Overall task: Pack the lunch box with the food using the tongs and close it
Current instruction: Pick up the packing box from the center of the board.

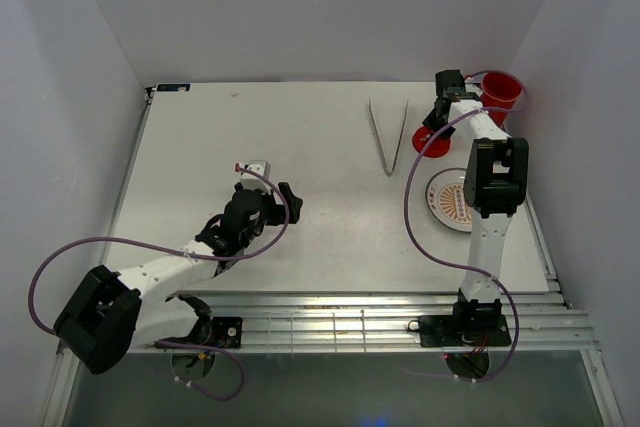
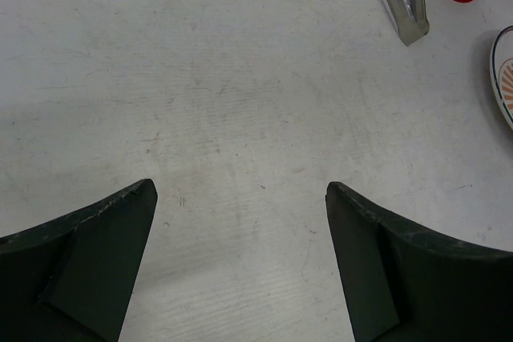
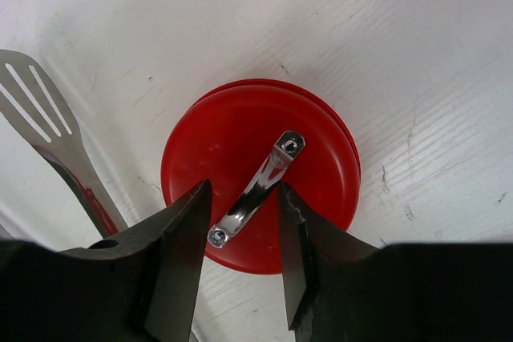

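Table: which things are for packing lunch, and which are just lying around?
For the job: tall red plastic cup lunch box; flat round red lid; long silver metal tongs.
Just lying about: round orange-patterned plate; small dark object, far-left corner.

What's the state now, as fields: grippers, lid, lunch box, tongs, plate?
left gripper: open, over bare table, holding nothing
right gripper: part open around the metal handle of the lid
lid: flat on the table, off the lunch box
lunch box: upright, open, far right corner
tongs: lying on the table left of the lid, untouched
plate: near side of the lid, partly hidden by the right arm
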### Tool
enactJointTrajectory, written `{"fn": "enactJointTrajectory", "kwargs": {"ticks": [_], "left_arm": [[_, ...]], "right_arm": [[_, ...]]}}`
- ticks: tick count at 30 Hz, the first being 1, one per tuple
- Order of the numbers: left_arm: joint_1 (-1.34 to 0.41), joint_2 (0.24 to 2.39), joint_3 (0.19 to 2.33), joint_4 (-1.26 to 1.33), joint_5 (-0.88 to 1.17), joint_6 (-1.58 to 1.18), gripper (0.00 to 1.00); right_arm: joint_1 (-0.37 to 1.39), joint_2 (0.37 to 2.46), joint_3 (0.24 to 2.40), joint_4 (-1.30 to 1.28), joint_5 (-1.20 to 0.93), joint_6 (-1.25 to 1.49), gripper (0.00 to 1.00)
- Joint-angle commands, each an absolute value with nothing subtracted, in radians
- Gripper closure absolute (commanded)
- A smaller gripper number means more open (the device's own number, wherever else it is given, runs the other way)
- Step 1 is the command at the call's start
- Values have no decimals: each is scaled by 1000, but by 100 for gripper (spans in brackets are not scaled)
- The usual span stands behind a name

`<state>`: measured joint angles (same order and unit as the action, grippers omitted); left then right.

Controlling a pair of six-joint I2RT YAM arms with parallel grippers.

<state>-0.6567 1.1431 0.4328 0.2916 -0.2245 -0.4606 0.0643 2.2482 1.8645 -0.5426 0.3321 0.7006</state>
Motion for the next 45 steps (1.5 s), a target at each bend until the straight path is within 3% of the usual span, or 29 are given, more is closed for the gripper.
{"fn": "enactJointTrajectory", "kwargs": {"ticks": [1, 6, 18, 30, 45], "left_arm": [[-660, 1141, 448, 304, -218, -459, 3], [-658, 1137, 443, 302, -218, -459, 3], [-660, 1103, 437, 302, -202, -466, 3], [-658, 1123, 431, 304, -209, -483, 3], [-660, 1146, 446, 304, -181, -486, 3]], "right_arm": [[57, 2246, 1898, -503, 325, 657, 56], [38, 2221, 1898, -500, 255, 562, 54], [-46, 2010, 1913, -393, 35, 123, 39], [-106, 2160, 2158, -275, 69, -49, 41], [-170, 2275, 2191, -278, 11, -107, 46]]}}
